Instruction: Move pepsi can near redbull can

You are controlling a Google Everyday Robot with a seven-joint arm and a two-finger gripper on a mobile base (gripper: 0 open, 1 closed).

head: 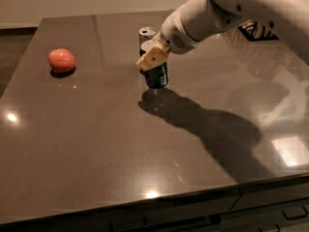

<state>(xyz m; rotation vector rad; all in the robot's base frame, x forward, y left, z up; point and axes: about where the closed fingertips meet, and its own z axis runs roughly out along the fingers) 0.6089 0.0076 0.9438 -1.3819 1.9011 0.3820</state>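
Pincer (153, 63) grips squat blue pepsi can (157, 77) near slim silver redbull can (146, 33).

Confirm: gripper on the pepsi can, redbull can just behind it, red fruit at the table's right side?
No: the camera view shows the red fruit at the left side of the table. The gripper is on the pepsi can, with the redbull can just behind it.

Two cans (157, 76) (146, 32), one fruit (62, 60), one gripper (154, 60)
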